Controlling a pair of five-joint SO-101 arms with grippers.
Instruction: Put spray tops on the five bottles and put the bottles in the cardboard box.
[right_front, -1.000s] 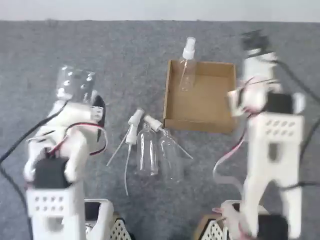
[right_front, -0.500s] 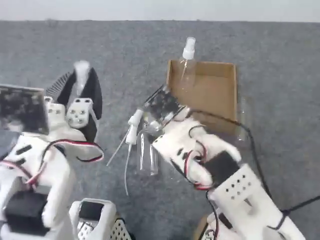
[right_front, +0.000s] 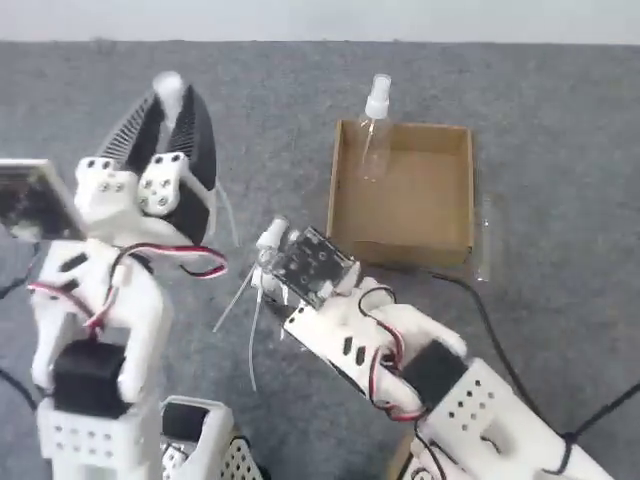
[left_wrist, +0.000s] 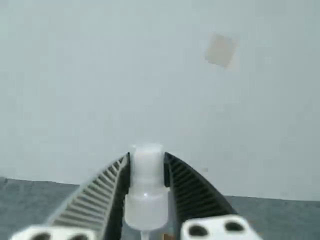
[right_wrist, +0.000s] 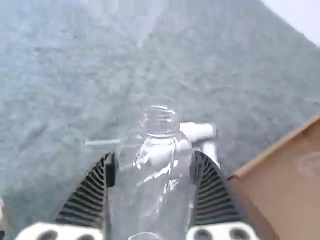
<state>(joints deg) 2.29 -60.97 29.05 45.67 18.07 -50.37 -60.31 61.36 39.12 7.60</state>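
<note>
High view: L arm raised at near-left of the grey carpet (right_front: 540, 110). L gripper (right_front: 170, 102) points up and away, clenched on a white spray top (right_front: 169, 86) held off the carpet. R arm (right_front: 350, 330) stretches across to the middle of the carpet, its wrist just beside the box's near-left corner. Loose spray top (right_front: 270, 238) lies by that wrist, thin tubes trailing toward the near side. Cardboard box (right_front: 336, 195) sits open at centre-far. One capped bottle (right_front: 374, 140) leans at its far-left corner, cap sticking out past the rim.

L wrist view: L gripper (left_wrist: 146, 167) w/ both ribbed fingers (left_wrist: 112, 180) tight against the spray top (left_wrist: 146, 195), which stands upright btwn them. Pale wall behind, strip of carpet low down.

R wrist view: R gripper (right_wrist: 151, 165) grasps a clear bottle (right_wrist: 150, 175), a finger pressed to each side. Bottle's neck is open, no top on it, and points away from the wrist. Loose spray top (right_wrist: 197, 132) lies on the carpet (right_wrist: 60, 75) just past the neck. Box (right_wrist: 285, 175) corner is near, off to one side, apart from the bottle.
</note>
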